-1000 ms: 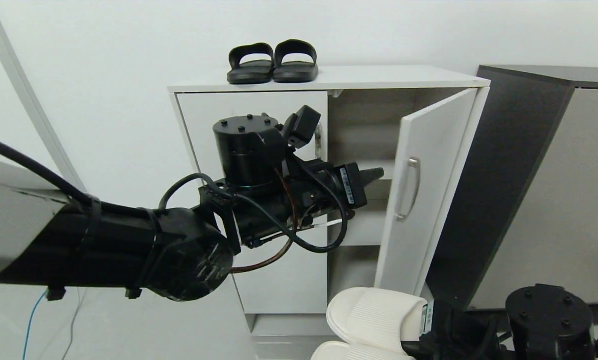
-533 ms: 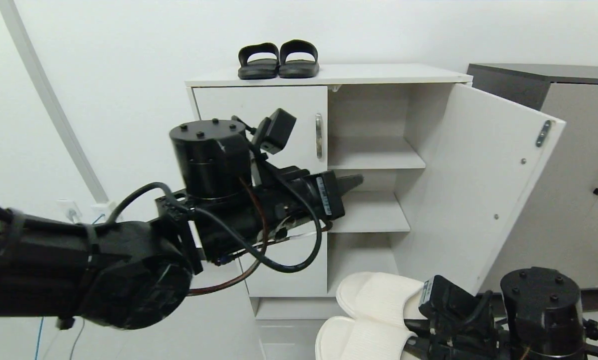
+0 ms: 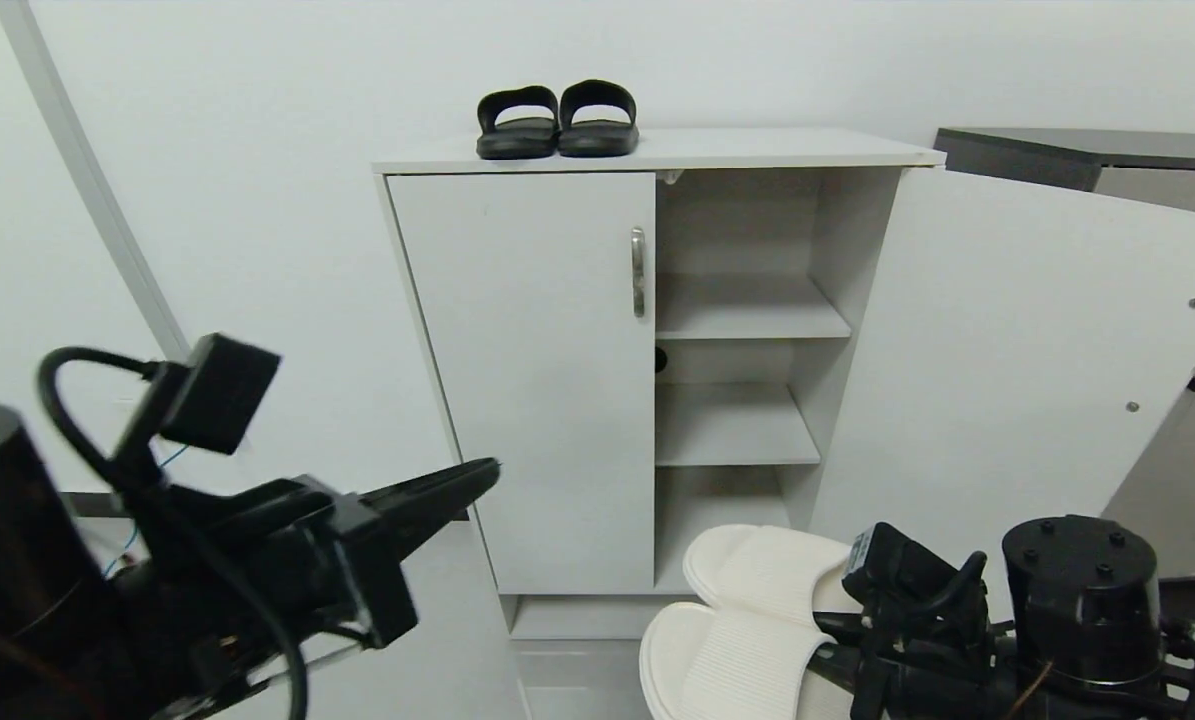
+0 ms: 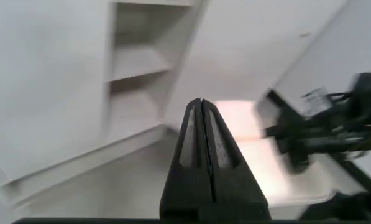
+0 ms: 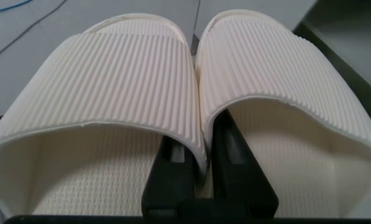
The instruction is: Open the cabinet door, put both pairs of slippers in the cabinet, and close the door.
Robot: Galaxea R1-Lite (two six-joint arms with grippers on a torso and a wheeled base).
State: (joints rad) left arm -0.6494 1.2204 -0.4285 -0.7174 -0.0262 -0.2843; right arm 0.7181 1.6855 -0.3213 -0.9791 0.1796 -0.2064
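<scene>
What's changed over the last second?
The left claw, shut, drew back from the cabinet opening, down toward the robot's left. The right door swung wider open. Unchanged: the right claw still grips the white slippers; the black slippers sit on top; the left door stays shut.

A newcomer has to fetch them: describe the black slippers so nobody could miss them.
Look for the white cabinet with its right door swung open. The black slippers sit side by side on its top, above the closed left door. They are dark and up high, unlike the cream ribbed slippers low in front of the cabinet.
</scene>
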